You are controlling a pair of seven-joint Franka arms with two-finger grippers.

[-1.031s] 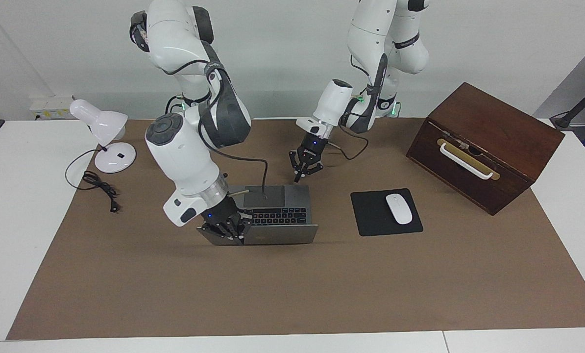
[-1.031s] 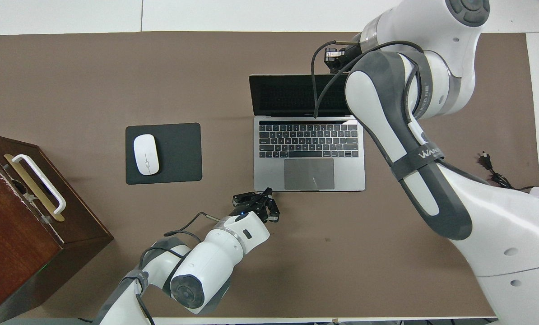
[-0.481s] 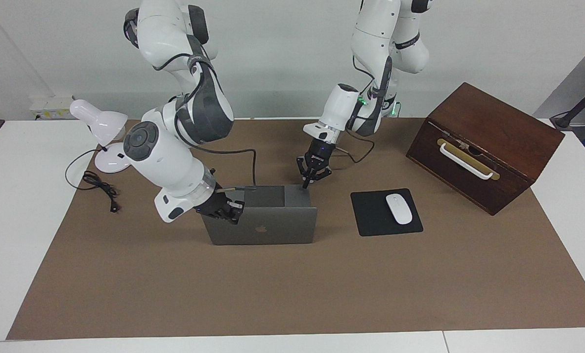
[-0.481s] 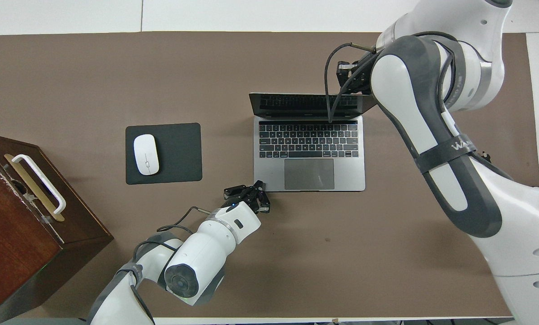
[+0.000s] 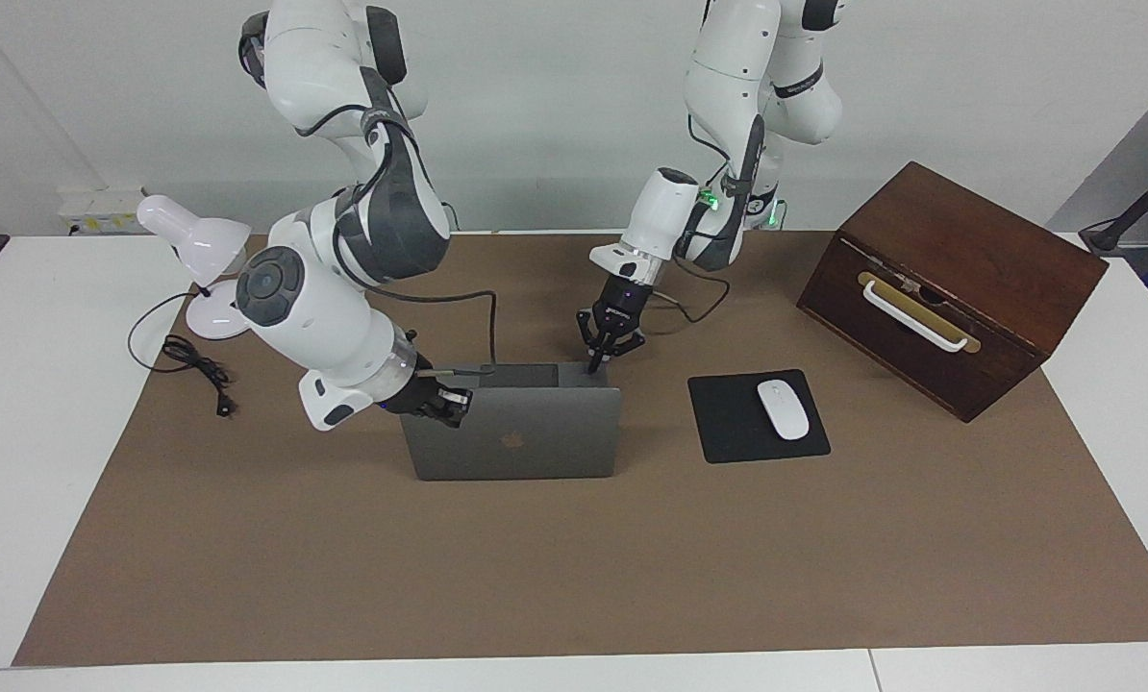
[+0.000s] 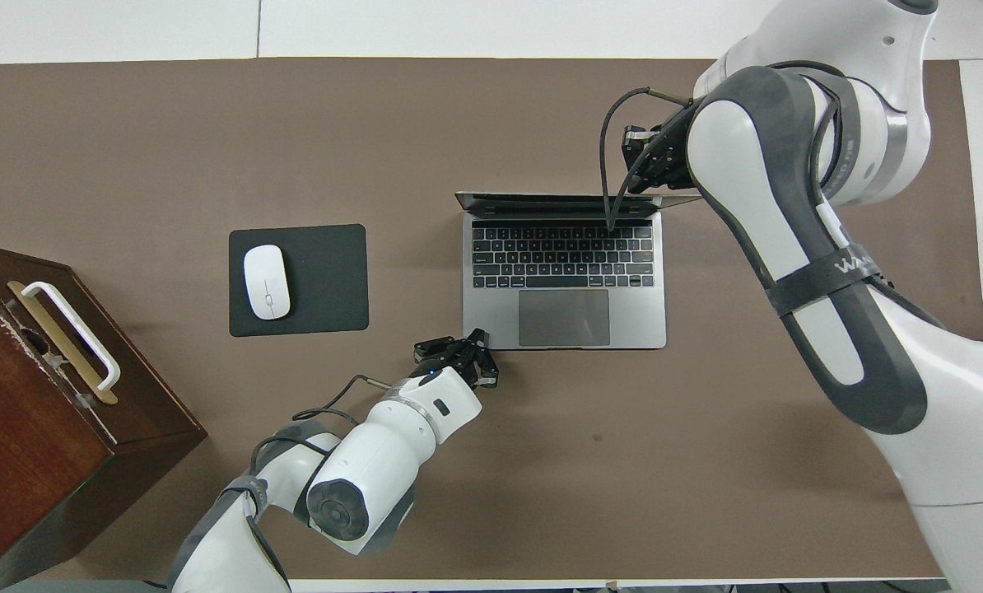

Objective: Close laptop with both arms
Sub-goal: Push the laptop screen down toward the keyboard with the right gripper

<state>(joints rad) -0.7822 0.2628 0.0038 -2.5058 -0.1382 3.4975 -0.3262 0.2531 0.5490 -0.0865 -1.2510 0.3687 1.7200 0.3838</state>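
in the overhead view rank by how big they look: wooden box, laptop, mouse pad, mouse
1. wooden box, though the frame cuts part of it off, and it stands taller, so nearer the camera
2. laptop, counting its base and nearly upright lid
3. mouse pad
4. mouse, lying on the pad

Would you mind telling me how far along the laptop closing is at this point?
Roughly halfway, it seems. The laptop lid stands about upright, keyboard still uncovered in the overhead view. In hand: the right gripper is at the lid's upper corner, apparently pushing it, while the left gripper sits at the base's near corner, seemingly steadying it. Left: bring the lid down flat onto the base.
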